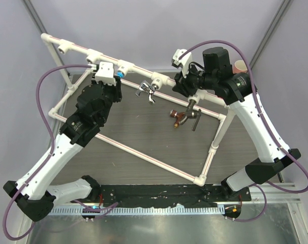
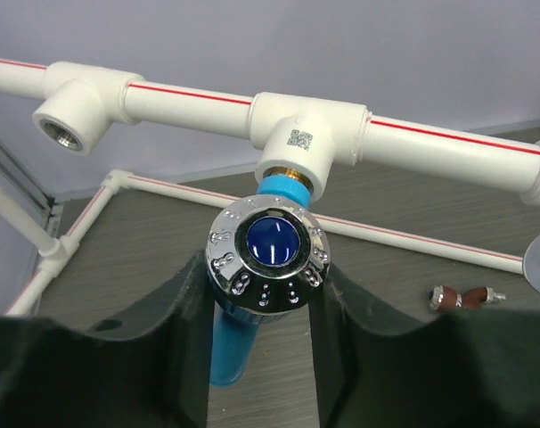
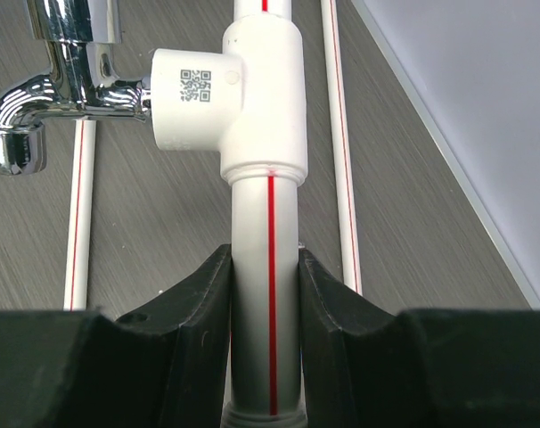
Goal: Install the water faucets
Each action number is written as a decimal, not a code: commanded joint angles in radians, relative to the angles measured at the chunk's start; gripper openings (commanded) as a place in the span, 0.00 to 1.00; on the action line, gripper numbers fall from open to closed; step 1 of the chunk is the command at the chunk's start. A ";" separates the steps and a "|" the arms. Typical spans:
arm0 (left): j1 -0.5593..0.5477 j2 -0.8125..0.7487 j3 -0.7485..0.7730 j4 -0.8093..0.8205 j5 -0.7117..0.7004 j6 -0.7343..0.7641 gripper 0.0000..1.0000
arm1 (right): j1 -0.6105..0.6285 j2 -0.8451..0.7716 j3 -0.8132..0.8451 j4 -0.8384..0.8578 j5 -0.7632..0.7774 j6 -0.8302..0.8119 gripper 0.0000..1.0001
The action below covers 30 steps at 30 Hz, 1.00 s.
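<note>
Counter (image 1: 144, 134) first: dark wood-grain, with a white red-striped pipe frame (image 1: 78, 47) standing over it. Left tool (image 2: 259, 294) is up at the far rail, fingers pinched on the chrome knob of the blue-handled faucet (image 2: 265, 254), which sits in a tee socket (image 2: 310, 134). Right tool (image 3: 264, 294) clamps the frame's pipe itself, just beside the tee (image 3: 252, 107) carrying the silver faucet (image 3: 65, 80). Near the middle, the dark grey lever faucet (image 1: 195, 116) and copper faucet (image 1: 177, 118) lie side by side on the counter.
</note>
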 commanded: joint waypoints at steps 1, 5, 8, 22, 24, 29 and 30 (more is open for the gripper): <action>-0.015 0.003 -0.004 0.057 0.117 0.141 0.32 | 0.018 0.051 -0.027 -0.013 -0.051 0.031 0.01; -0.061 0.011 -0.040 0.043 0.134 0.340 0.10 | 0.018 0.054 -0.028 -0.011 -0.050 0.030 0.01; -0.108 0.020 -0.090 0.025 0.126 0.499 0.00 | 0.016 0.054 -0.027 -0.011 -0.048 0.030 0.01; -0.279 0.086 -0.235 0.037 -0.058 0.769 0.00 | 0.016 0.065 -0.028 -0.013 -0.041 0.030 0.01; -0.276 0.055 -0.219 0.106 -0.070 0.728 0.01 | 0.016 0.063 -0.028 -0.013 -0.041 0.030 0.01; -0.240 0.003 -0.133 0.126 -0.076 0.486 0.72 | 0.019 0.060 -0.027 -0.013 -0.042 0.031 0.01; -0.222 -0.020 -0.107 0.123 -0.069 0.437 0.80 | 0.018 0.060 -0.027 -0.013 -0.042 0.031 0.01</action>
